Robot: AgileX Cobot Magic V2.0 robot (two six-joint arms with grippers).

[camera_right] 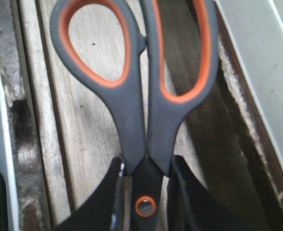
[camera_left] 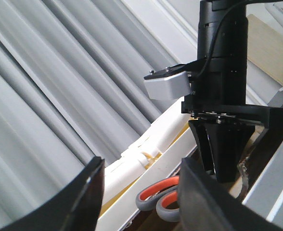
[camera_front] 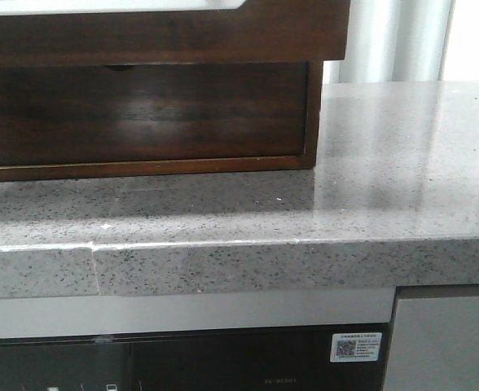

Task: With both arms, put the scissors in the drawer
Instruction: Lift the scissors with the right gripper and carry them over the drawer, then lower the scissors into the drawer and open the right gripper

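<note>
In the right wrist view my right gripper (camera_right: 146,190) is shut on the scissors (camera_right: 134,96) at their orange-ringed pivot. The grey handles with orange lining point away from it, over the wooden floor of the drawer (camera_right: 83,139). In the left wrist view my left gripper (camera_left: 141,202) is open, and the scissors' handles (camera_left: 156,198) show between its fingers beside the drawer's white edge (camera_left: 146,192). The black right arm (camera_left: 223,96) hangs over them. In the front view the dark brown drawer front (camera_front: 158,37) stands pulled out at the top. No gripper shows there.
Below the pulled-out drawer is a second dark front with a small half-round notch (camera_front: 121,68). The cabinet stands on a grey speckled counter (camera_front: 370,163). Grey pleated curtains (camera_left: 59,86) hang behind, and a white roll (camera_left: 146,154) lies along the drawer's edge.
</note>
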